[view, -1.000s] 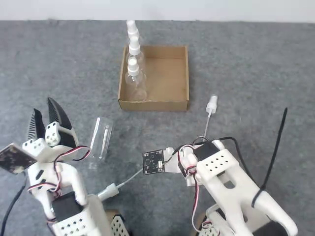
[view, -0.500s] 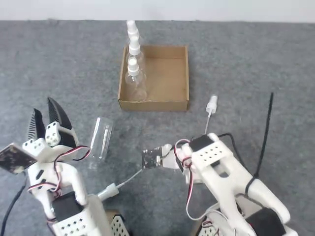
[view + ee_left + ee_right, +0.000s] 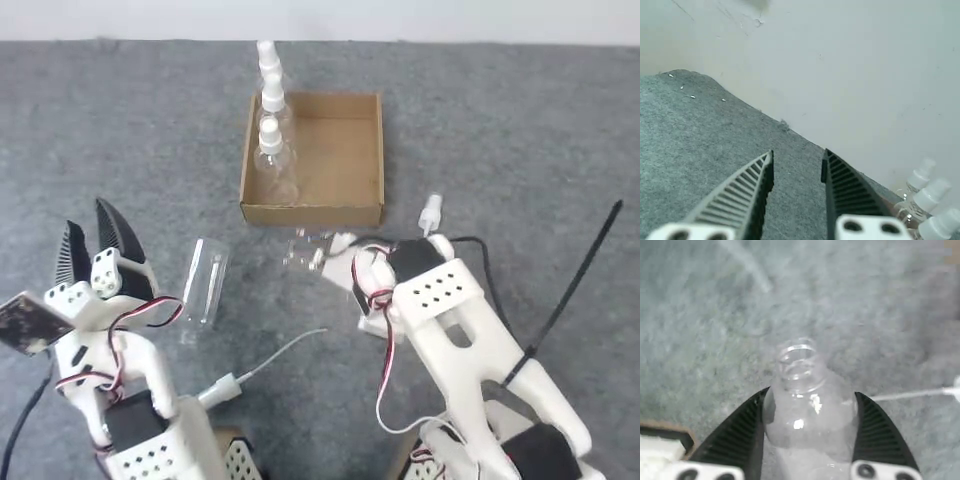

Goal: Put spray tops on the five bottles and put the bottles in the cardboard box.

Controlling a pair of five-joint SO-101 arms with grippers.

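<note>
R gripper is clenched on a clear held bottle that has no top, its open neck pointing away from the wrist. From above it sits in front of the cardboard box, well short of the front wall; can't tell if it touches the grey mat.

L gripper is released, w/ a gap between the fingers and nothing in it. It's raised at the near left, well apart from the box.

Three capped bottles stand upright in a row along the box's left wall; not sure the far one is inside.

A loose bottle lies uncapped on the mat btwn the L gripper and the R arm. One spray top lies by the L arm's base, its tube trailing toward the middle. A second spray top lies just off the box's front right corner, beside the R arm.
</note>
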